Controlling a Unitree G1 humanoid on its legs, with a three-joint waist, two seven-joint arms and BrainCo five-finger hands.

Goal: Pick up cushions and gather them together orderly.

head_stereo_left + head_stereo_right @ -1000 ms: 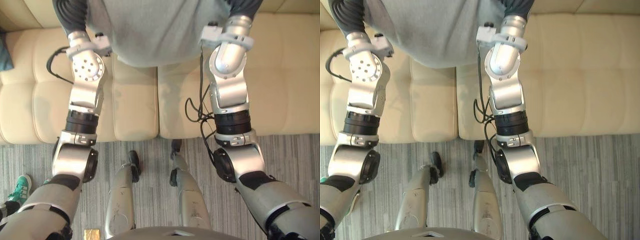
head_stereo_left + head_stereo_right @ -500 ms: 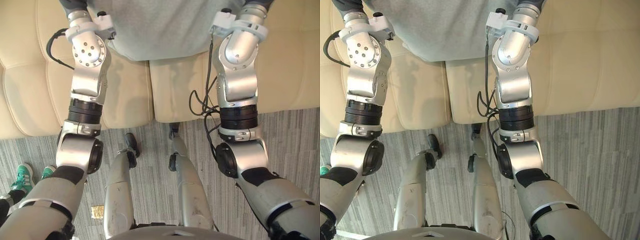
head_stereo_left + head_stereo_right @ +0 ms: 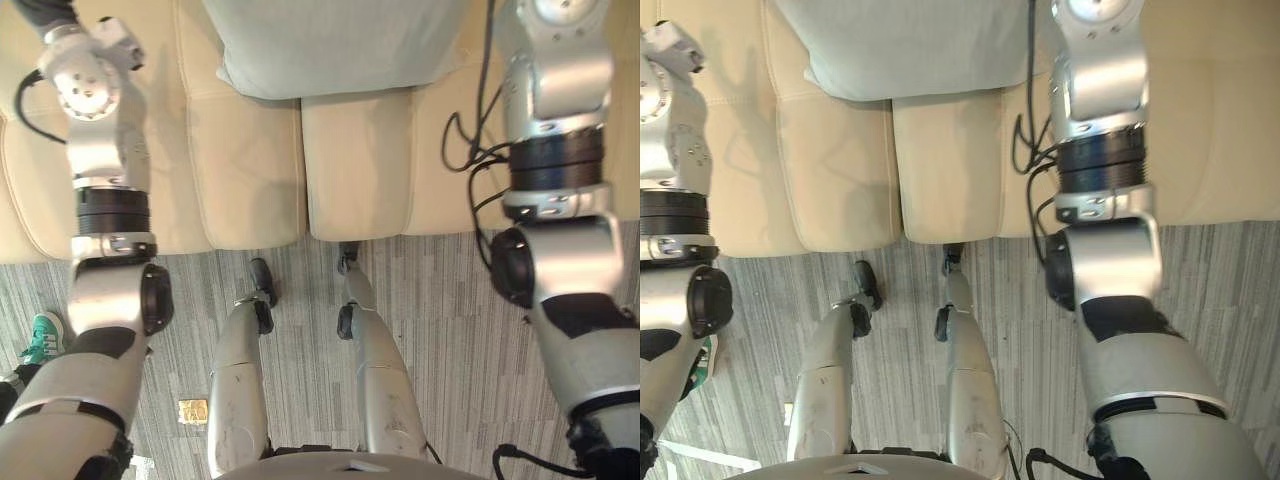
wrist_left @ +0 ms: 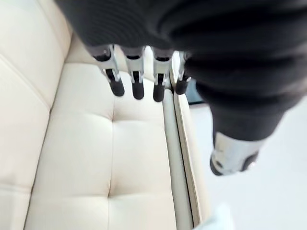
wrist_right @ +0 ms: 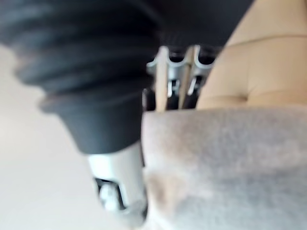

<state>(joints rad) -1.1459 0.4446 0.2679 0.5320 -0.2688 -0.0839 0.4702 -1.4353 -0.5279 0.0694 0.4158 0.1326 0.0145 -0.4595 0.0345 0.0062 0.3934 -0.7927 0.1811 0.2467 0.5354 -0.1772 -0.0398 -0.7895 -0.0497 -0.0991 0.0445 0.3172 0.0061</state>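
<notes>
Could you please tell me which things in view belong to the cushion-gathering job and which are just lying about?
Job: grey cushion, right robot hand against its edge, left robot hand open above the cream sofa seat.
Lying about: a person's green shoe, small yellowish object on the striped floor.

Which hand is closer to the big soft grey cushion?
The right. The right hand is up against the edge of the grey fabric cushion; the left hand hangs open over the bare cream sofa seat, apart from it.
</notes>
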